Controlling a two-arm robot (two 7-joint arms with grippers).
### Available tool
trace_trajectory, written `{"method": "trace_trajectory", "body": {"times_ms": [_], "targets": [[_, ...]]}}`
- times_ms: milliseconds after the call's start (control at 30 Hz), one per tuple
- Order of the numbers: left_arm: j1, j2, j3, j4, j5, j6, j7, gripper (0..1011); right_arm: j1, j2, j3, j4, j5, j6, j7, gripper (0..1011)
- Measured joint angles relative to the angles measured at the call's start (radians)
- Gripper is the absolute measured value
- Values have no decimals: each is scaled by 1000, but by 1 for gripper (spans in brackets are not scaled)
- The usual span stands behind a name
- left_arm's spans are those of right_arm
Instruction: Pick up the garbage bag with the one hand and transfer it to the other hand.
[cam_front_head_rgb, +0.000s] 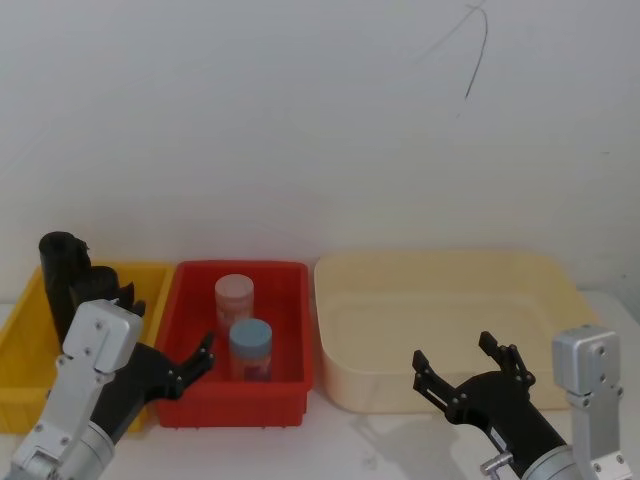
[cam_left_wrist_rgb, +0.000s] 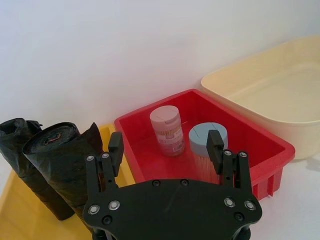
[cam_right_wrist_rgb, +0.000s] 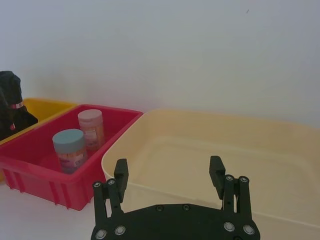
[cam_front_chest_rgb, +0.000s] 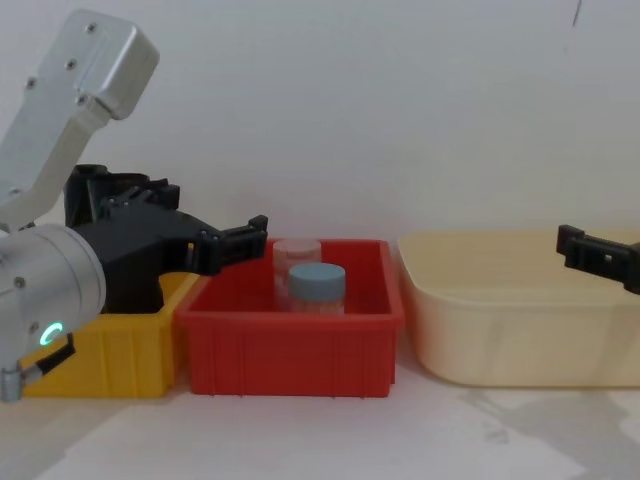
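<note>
My left gripper (cam_left_wrist_rgb: 165, 141) hangs over the near edge where the yellow bin (cam_front_head_rgb: 22, 345) meets the red bin (cam_front_head_rgb: 240, 402), its jaws spread wide with nothing between them. The garbage bag (cam_front_head_rgb: 58, 262) stands upright at the far end of the yellow bin, a small red mark near its top, with a looser black roll (cam_front_head_rgb: 95, 288) just beside it. Two jars stand in the red bin, one pink-lidded (cam_front_head_rgb: 234, 295) and one blue-lidded (cam_front_head_rgb: 250, 345). My right gripper (cam_front_head_rgb: 455, 352), also wide open and empty, hovers at the near rim of the cream tub (cam_front_head_rgb: 440, 300) on the bench (cam_front_head_rgb: 330, 440).
</note>
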Motion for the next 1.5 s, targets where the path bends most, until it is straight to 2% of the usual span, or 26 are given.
{"method": "trace_trajectory", "body": {"times_ms": [1500], "targets": [[0,0,0,0,0,0,0,1001,0,0,0,0,0,0,0,1000]]}}
